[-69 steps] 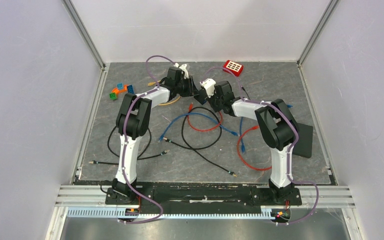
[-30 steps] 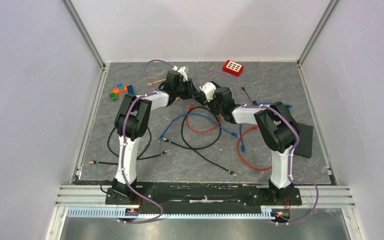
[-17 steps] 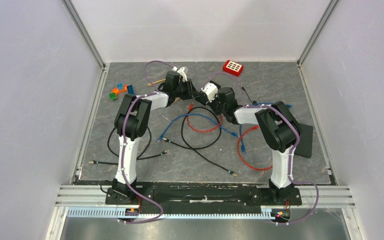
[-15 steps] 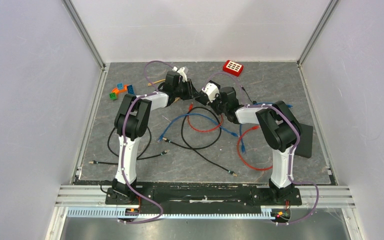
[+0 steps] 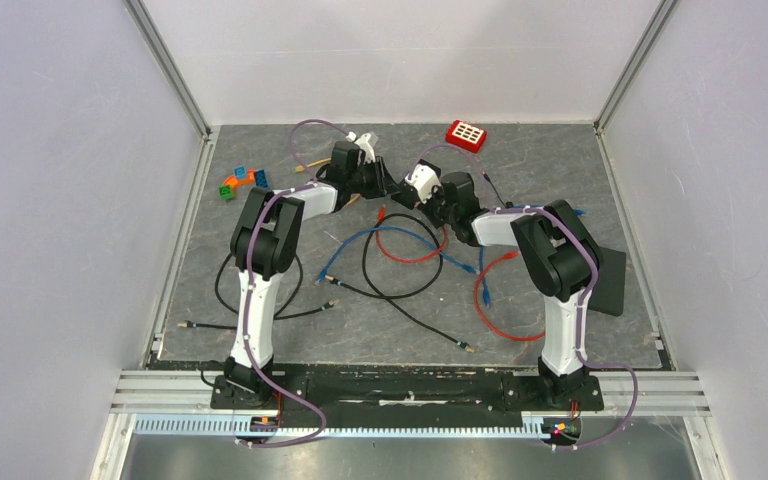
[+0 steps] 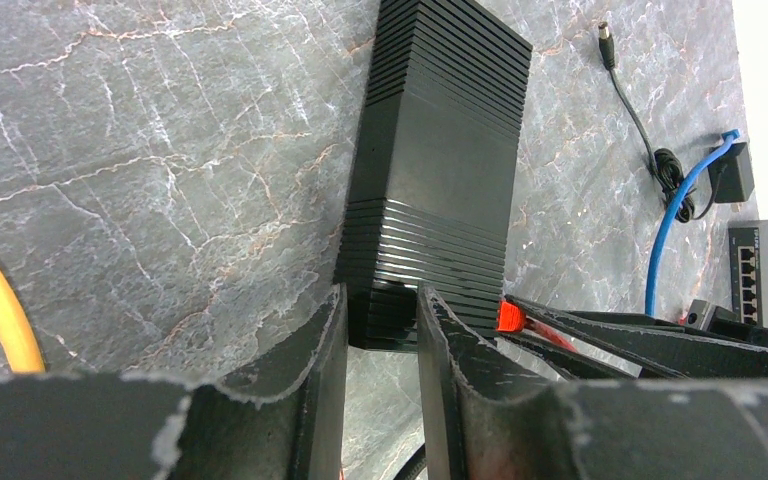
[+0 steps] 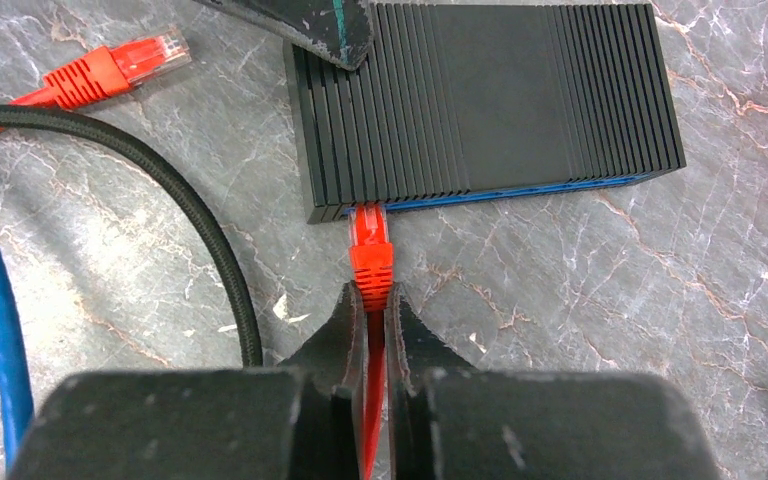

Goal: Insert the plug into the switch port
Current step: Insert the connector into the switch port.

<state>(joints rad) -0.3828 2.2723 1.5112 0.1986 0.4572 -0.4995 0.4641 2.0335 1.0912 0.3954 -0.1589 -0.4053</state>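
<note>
Held the red cable [image 7: 369, 400] pinched in the closed right gripper [image 7: 372, 292] just behind the plug [image 7: 370, 245], tip in the front face of the switch [image 7: 490, 100], with the left gripper [image 6: 382, 295] astride the switch's corner, whether clamped impossible to tell.

The grey marbled tabletop [image 5: 380, 340] carries a black switch [image 7: 490, 100] near 12 o'clock, a red box [image 5: 466, 134] at 1, coloured blocks [image 5: 241, 182] at 10, and loose cables [image 7: 60, 120] tangled around the middle.

Left tool [image 6: 380, 310] gripping, narrowly parted; right tool [image 7: 373, 297] clamped nearly shut
</note>
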